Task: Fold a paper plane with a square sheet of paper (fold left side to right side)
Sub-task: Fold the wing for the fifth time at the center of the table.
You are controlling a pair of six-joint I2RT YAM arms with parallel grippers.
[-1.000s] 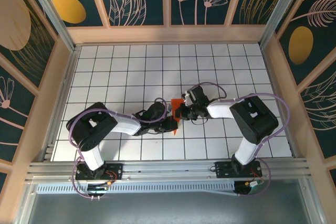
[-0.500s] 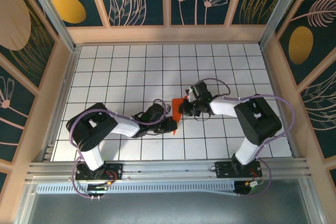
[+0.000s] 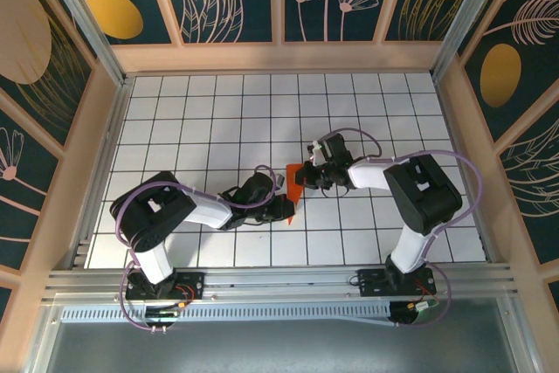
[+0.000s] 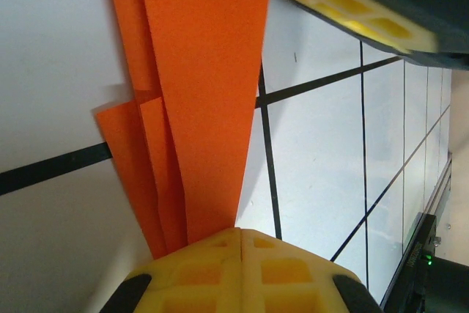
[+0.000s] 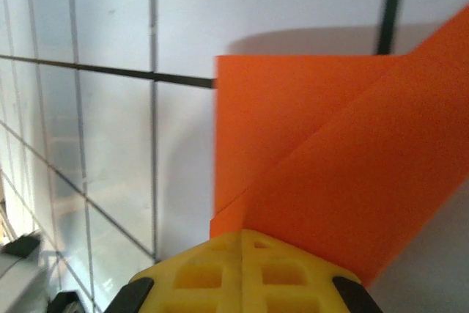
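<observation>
At the near edge an aluminium rail carries both arm bases. Beyond it lies the white table, ruled by thin black lines into square tiles. Pale wooden walls close it in on three sides, and above them stand dark panels painted with gold discs and pale flower outlines. From above, the left arm and the right arm bend inward and meet a little nearer than the middle of the table. The square sheet of paper, bright orange and folded down to a small shape, sits between their tips. The left wrist camera gives detail too small to read from overhead: the paper lies in several overlapping layers with stepped edges, throws a shadow on the tiles, and runs up to a yellow ribbed finger of the other arm at the top right. The right wrist camera gives the opposite end, where a square-cornered flap sits under a diagonal folded layer, beside a black grid line. The left gripper has its yellow fingers pressed together, with the layers running under their tips. The right gripper is likewise shut, on top of the paper. Whether the paper's lower side touches the table cannot be told.
</observation>
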